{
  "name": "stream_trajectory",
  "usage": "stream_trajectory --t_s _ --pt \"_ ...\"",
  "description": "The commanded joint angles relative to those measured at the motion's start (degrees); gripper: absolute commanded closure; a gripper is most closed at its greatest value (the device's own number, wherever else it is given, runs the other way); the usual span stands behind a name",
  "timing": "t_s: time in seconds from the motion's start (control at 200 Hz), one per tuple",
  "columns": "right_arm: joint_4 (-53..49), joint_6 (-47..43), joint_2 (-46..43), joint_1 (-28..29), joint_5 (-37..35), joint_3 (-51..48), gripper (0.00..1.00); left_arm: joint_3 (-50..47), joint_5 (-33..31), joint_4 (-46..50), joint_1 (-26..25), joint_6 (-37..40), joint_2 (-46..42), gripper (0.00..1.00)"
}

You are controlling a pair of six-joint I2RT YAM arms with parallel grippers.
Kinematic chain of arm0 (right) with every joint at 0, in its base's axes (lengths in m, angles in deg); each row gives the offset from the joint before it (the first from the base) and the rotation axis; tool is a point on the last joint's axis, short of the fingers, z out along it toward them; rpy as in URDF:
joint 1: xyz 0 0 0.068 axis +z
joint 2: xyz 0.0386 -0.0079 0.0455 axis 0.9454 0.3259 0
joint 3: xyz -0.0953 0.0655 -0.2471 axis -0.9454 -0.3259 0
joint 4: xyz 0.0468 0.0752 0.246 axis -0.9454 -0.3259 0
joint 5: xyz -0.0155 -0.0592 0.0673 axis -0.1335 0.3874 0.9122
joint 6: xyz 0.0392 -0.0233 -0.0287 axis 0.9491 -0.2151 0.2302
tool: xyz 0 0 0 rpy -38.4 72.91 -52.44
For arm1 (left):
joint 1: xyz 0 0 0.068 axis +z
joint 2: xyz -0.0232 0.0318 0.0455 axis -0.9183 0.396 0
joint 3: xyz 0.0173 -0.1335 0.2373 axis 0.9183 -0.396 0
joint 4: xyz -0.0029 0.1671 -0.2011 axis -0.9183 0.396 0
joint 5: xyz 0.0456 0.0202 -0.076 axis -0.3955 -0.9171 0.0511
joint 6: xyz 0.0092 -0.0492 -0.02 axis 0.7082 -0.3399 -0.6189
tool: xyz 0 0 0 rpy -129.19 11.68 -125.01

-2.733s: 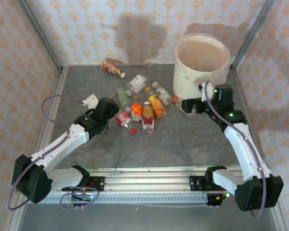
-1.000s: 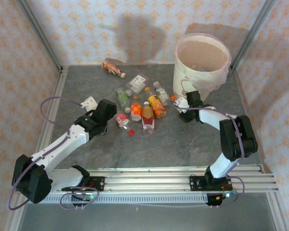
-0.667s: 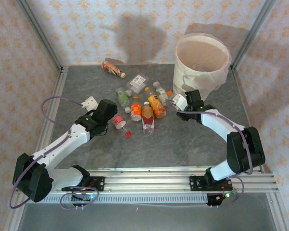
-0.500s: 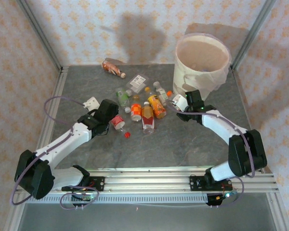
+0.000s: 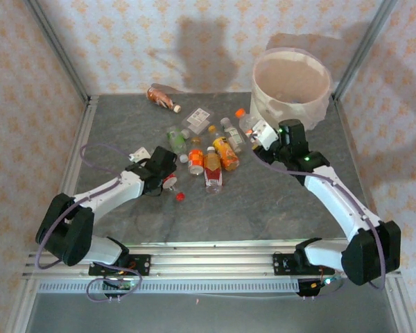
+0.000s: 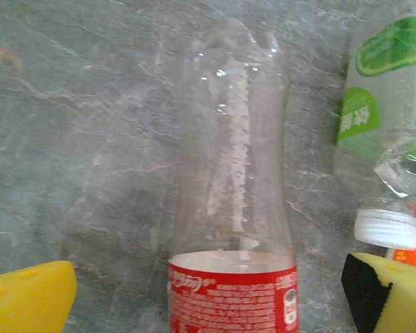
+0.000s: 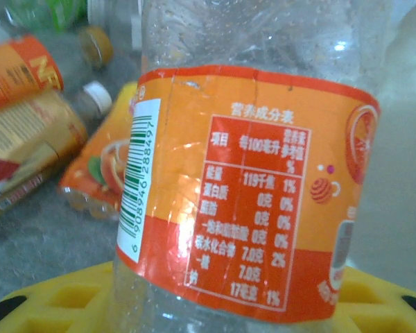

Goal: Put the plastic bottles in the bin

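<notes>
Right tool (image 5: pixel 258 132): closed on the orange bottle (image 7: pixel 243 187), held just beside the left wall of the bin (image 5: pixel 267 97), cap pointing away from the bin. The coming move probably calls for a lift clear of the rim, then travel right over the opening. No obstruction is visible above the bin.

Left tool (image 5: pixel 166 175): wide open, holding nothing, astride the red bottle (image 6: pixel 232 208), well left of the bin. The bottle's long axis crosses the closing line.

The other bottles (image 5: pixel 208 149) lie on the surface (image 5: pixel 263 201) left of the bin.
</notes>
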Motion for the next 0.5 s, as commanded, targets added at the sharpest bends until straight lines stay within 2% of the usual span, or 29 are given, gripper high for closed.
stream_trajectory --t_s 0.0,0.165,0.27,0.4,0.495 --pt "1.6 0.6 -0.6 0.4 4.2 5.0 0.58 0.2 2.1 -2.8 0.4 1.4 2.3 0.00" --pt "-2.0 -1.2 2.1 0.4 9.2 12.5 0.57 0.5 3.8 -2.9 0.4 1.2 4.3 0.00" --pt "-4.4 -6.4 3.9 0.3 8.6 17.7 0.56 0.7 3.1 -1.8 0.4 1.2 3.9 0.00" --pt "-14.4 -14.7 8.8 -1.9 8.4 27.8 0.57 1.8 1.6 0.7 0.4 2.0 2.8 0.00" --pt "-23.9 -15.9 14.0 -5.9 11.6 38.3 0.61 2.0 0.4 2.3 0.4 1.9 1.4 0.00"
